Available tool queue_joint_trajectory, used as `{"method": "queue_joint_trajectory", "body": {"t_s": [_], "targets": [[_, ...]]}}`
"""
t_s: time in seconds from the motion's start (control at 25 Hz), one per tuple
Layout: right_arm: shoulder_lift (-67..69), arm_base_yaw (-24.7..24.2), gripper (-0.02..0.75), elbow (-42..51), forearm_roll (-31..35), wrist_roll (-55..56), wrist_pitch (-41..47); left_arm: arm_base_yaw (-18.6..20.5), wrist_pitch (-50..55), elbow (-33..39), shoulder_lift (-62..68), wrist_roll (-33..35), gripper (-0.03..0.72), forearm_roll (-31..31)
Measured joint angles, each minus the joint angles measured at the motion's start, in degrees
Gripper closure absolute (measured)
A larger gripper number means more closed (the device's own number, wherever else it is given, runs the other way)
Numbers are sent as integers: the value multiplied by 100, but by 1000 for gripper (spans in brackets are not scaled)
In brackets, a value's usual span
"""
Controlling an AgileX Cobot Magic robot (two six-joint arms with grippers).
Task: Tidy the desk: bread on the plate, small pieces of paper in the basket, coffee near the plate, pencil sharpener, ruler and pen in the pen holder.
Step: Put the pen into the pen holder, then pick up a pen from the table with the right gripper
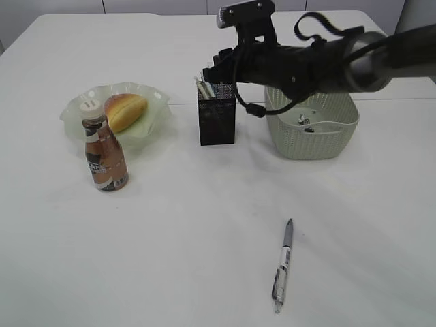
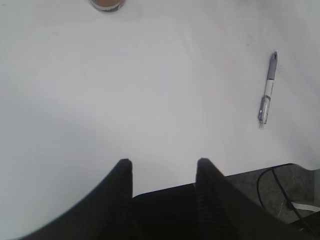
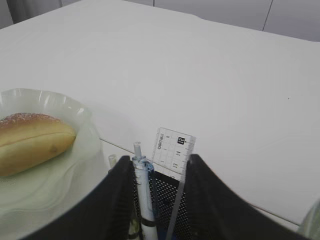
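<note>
Pen [image 1: 283,265] lies loose on the bench [image 1: 204,231] at lower right of the exterior frame, long axis running near-to-far, nearer the empty, part-open left hand [image 2: 162,165], while the right hand [image 3: 160,165], parted and empty, hovers over the pen holder [image 1: 216,121].

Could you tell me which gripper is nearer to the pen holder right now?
Right. The right gripper hangs directly over the pen holder; the left gripper is high over bare desk.

Pen [image 1: 283,266] on open desk [image 1: 191,259]; right arm [image 1: 320,61] blocks pen holder [image 1: 217,116].
</note>
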Motion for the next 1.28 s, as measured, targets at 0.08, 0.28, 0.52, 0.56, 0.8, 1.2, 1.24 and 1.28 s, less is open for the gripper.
{"method": "queue_joint_trajectory", "body": {"t_s": [0.08, 0.28, 0.52, 0.56, 0.8, 1.2, 1.24, 1.28], "targets": [[-303, 0, 447, 0, 42, 0, 611, 0, 0, 0, 0, 0, 380, 0], [-1201, 0, 447, -2, 231, 97, 2565, 0, 0, 0, 0, 0, 380, 11], [-2197, 0, 447, -12, 283, 756, 4458, 0, 0, 0, 0, 0, 380, 19], [-2357, 0, 447, -12, 283, 905, 4711, 0, 0, 0, 0, 0, 380, 19], [-2756, 0, 447, -60, 319, 1819, 6454, 0, 0, 0, 0, 0, 380, 19], [-2227, 0, 447, -60, 396, 2927, 7968, 0, 0, 0, 0, 12, 380, 19], [-2104, 0, 447, -60, 420, 2994, 8015, 0, 0, 0, 0, 12, 380, 19], [-1966, 0, 447, -60, 456, 3034, 8026, 0, 0, 0, 0, 12, 380, 24]]}}
